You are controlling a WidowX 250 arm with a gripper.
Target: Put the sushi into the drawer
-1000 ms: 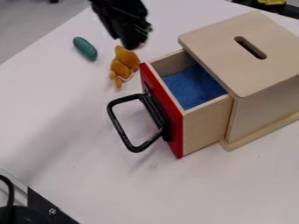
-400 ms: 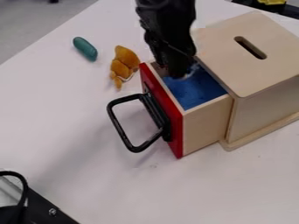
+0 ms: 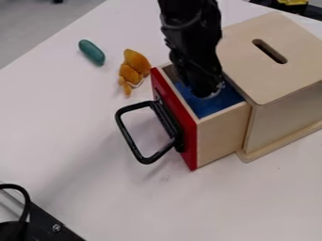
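White tabletop [image 3: 69, 132], black gripper [image 3: 207, 90] over the plain red-fronted drawer [image 3: 220, 136].

The black WidowX 250 robot arm [image 3: 187, 14] enters from the top edge, right of centre. The attached black gripper [image 3: 208, 90] points steeply downward, its lower end inclined toward the view's right side.

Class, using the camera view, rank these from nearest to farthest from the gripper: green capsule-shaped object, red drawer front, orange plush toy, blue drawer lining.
From the gripper:
1. Blue drawer lining, directly below it.
2. Red drawer front, at picture lower left.
3. Orange plush toy, beyond the drawer at picture left.
4. Green capsule-shaped object, farther out at picture upper left.
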